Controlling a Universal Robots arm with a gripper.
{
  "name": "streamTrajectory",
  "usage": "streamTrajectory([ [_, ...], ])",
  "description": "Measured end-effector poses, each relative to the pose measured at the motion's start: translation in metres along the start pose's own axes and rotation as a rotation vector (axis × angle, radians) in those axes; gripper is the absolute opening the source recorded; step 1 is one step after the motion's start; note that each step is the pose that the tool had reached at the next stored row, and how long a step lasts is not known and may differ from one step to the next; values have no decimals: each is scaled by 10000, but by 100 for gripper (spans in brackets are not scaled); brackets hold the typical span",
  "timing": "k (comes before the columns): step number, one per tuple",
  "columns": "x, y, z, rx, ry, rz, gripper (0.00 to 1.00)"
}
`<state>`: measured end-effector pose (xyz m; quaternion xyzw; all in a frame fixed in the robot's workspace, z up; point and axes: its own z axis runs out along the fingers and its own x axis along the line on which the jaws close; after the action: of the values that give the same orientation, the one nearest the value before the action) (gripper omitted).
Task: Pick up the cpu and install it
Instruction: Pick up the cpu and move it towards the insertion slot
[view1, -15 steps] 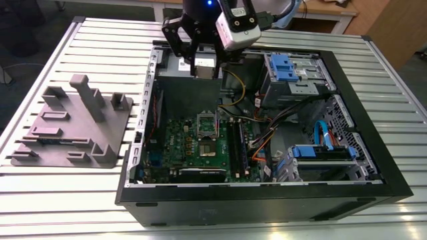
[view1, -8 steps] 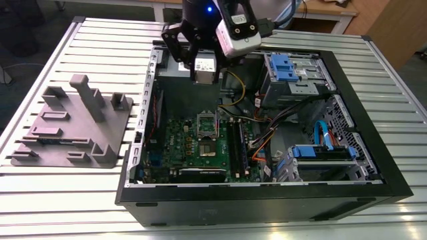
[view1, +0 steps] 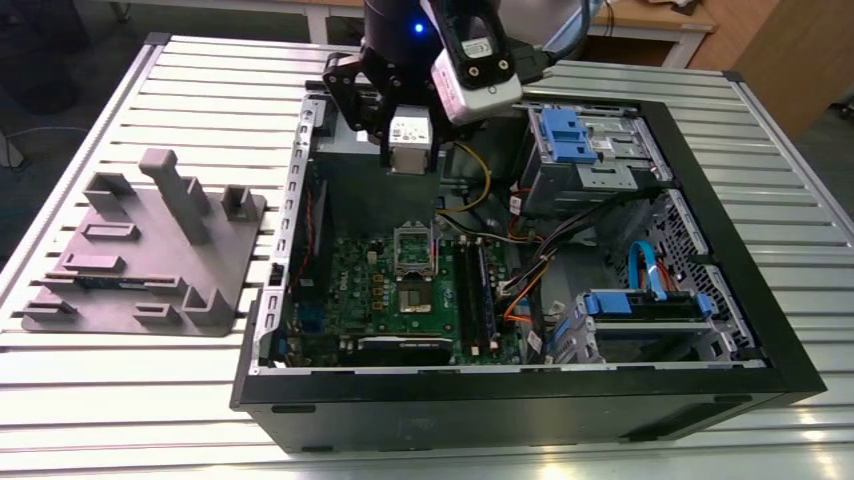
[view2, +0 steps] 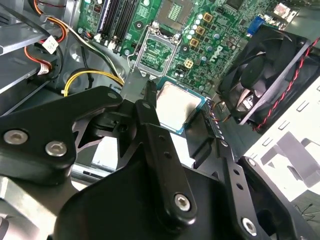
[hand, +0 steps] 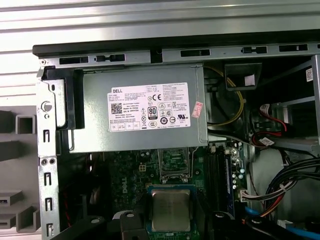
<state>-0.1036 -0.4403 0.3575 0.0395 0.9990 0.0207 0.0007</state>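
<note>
I've got the hand (view1: 407, 166) clamped on the cpu (view2: 177, 107), hovering over the empty socket (hand: 174, 162) inside the computer case (view1: 534, 405).

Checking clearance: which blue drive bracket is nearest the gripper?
The exterior view's upper blue bracket, beside the gripper; the lower bracket sits well away.

Open black metal computer case (view1: 534, 405) lies on slatted aluminium table (view1: 801, 200); grey moulded plastic tray (view1: 134, 290) beside it, at the exterior view's left. Gripper (view1: 407, 165) over green motherboard (view1: 354, 265) inside the case, small flat square metal-topped cpu (hand: 171, 210) between its fingers.
</note>
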Motion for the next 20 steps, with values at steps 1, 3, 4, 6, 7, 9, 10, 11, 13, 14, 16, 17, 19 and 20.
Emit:
streamTrajectory([
  [1,0,0,1,-1,0,0,47],
  [3,0,0,3,-2,-1,0,47],
  [4,0,-1,10,-6,-3,0,47],
  [6,-1,-8,32,-1,0,-1,47],
  [7,-2,-15,48,-2,-1,-2,47],
  [9,-3,-35,83,-2,-1,0,47],
  [10,-4,-46,100,-2,0,-1,47],
  [11,-4,-57,114,-1,1,0,47],
  [13,-6,-84,140,1,4,1,47],
  [14,-7,-99,155,0,6,2,47],
  [16,-10,-133,184,0,13,6,47],
  [17,-11,-151,198,-1,15,8,47],
  [19,-15,-192,227,1,19,11,47],
  [20,-16,-212,241,0,20,12,47],
])
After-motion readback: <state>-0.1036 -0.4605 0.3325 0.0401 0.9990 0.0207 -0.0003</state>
